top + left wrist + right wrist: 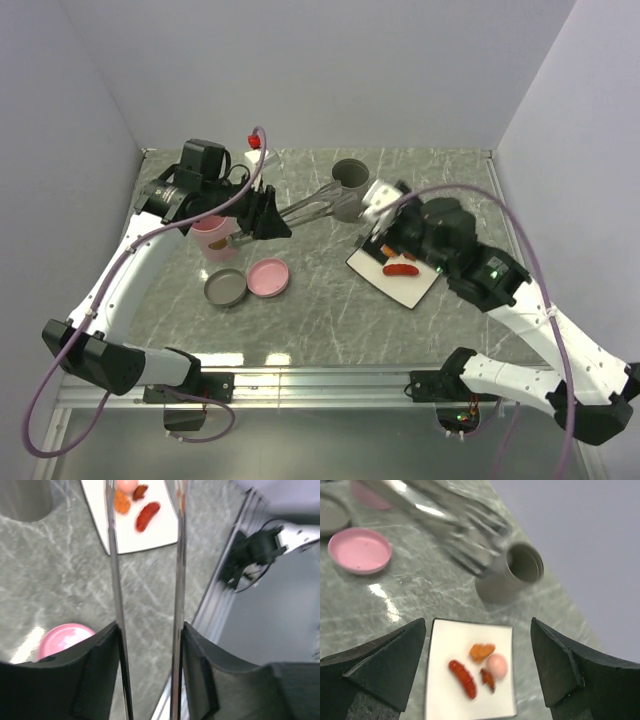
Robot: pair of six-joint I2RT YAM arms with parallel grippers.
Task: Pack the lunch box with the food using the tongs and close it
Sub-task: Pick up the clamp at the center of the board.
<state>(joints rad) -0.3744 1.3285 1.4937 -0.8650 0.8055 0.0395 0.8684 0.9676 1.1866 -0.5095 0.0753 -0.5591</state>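
My left gripper (272, 216) holds the tongs (318, 207), its fingers (102, 650) pressing the outsides of the two slim metal arms (114, 570). The tongs reach right, toward a grey cup (350, 176). The food lies on a white square plate (445, 645): a red sausage (463, 678), a pale pink egg-like ball (497, 665) and orange-brown fried bits (481, 651). My right gripper (478, 625) hangs open over the plate with nothing between its fingers. The pink lunch box (212, 238) stands under the left wrist.
A grey round dish (225, 288) and a pink lid (268, 277) lie side by side in front of the lunch box. The grey cup (512, 572) stands just behind the plate. White walls close in the marbled table on three sides.
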